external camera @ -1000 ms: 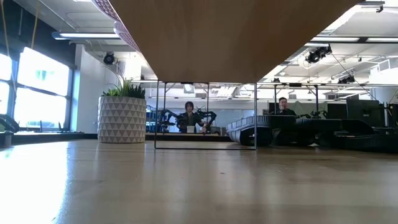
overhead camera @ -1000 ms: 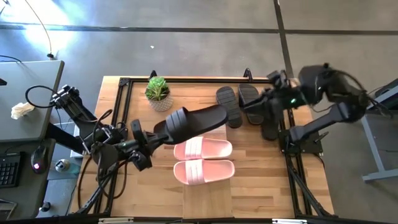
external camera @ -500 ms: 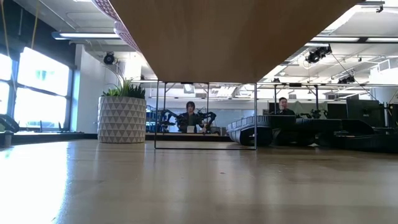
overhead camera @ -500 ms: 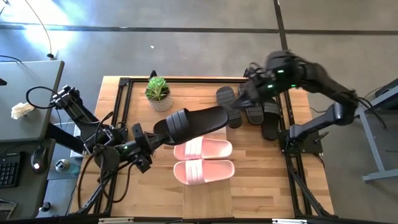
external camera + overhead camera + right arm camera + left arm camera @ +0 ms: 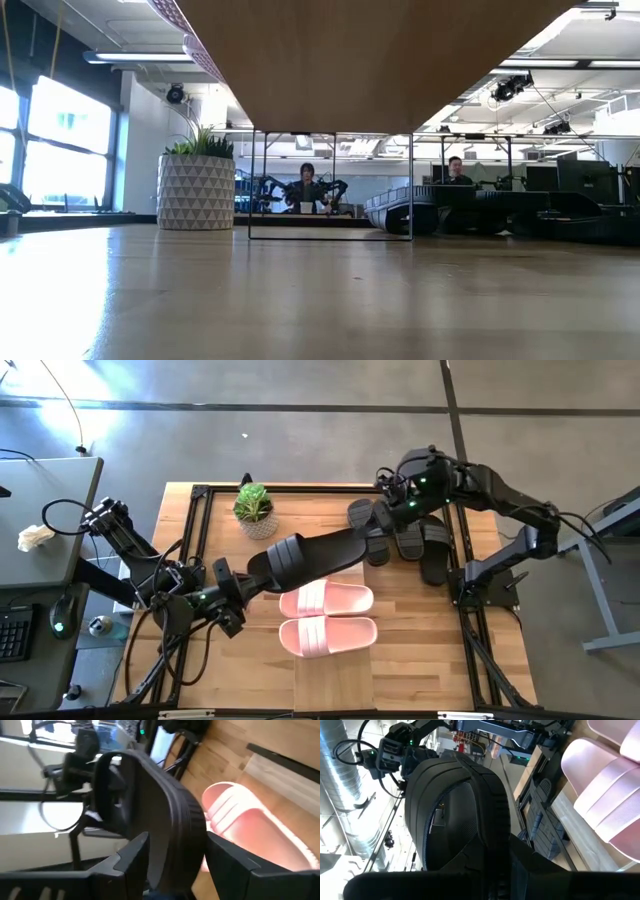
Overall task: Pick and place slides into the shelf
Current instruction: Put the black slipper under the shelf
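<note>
A black slide (image 5: 310, 557) hangs in the air over the shelf (image 5: 335, 675), a light plank whose underside fills the top of the low view (image 5: 370, 60). My left gripper (image 5: 240, 582) is shut on the slide's left end. Two pale pink slides (image 5: 326, 600) (image 5: 328, 636) lie sole-down across the plank. My right gripper (image 5: 383, 518) is open at the black slide's free end (image 5: 185, 825), one finger on each side in the right wrist view. I cannot tell if it touches. Three more black slides (image 5: 400, 528) lie on the table at the far right. My left gripper holds the black slide by the end nearest the table's left edge (image 5: 262, 570). It comes in about level from the left, along the slide's length. Its own dark fingers hide the contact in the wrist view (image 5: 485, 865). The slide is lifted clear and reaches right over the far pink slide.
A potted plant (image 5: 254, 508) stands at the far left of the table, inside the black frame rails (image 5: 300, 488). Bare wood lies left of the shelf (image 5: 245, 660) and to its right (image 5: 430, 650). Two people sit in the room beyond (image 5: 305, 188).
My right gripper has swung from the table's far right edge toward the left and down, rolling as it went. It now stands at the free end of the held black slide. The slide and the pink pair have kept their places.
</note>
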Available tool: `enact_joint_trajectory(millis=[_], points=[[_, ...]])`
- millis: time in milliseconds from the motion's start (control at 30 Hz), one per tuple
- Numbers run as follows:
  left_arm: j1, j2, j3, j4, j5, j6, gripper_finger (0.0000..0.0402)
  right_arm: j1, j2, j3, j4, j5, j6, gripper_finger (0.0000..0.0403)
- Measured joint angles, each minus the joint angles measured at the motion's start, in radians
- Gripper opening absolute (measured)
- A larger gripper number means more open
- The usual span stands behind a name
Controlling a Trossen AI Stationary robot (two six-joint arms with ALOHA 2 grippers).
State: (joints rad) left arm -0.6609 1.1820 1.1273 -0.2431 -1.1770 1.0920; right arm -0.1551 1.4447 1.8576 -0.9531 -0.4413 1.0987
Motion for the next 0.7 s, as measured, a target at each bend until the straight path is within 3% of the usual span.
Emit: enact_joint_trajectory(millis=[167,400,700], points=[[0.000,0.000,0.000,0.000,0.006,-0.005,0.0038,0.006,0.040,0.000,-0.007,0.013,-0.028,0.0150],[0.000,0.000,0.000,-0.005,0.009,-0.082,0.0056,0.003,0.053,-0.001,-0.007,-0.006,-0.059,0.0041],[0.002,0.001,0.000,-0.004,-0.021,-0.281,0.0105,0.001,-0.001,-0.001,-0.057,0.100,-0.118,0.0036]])
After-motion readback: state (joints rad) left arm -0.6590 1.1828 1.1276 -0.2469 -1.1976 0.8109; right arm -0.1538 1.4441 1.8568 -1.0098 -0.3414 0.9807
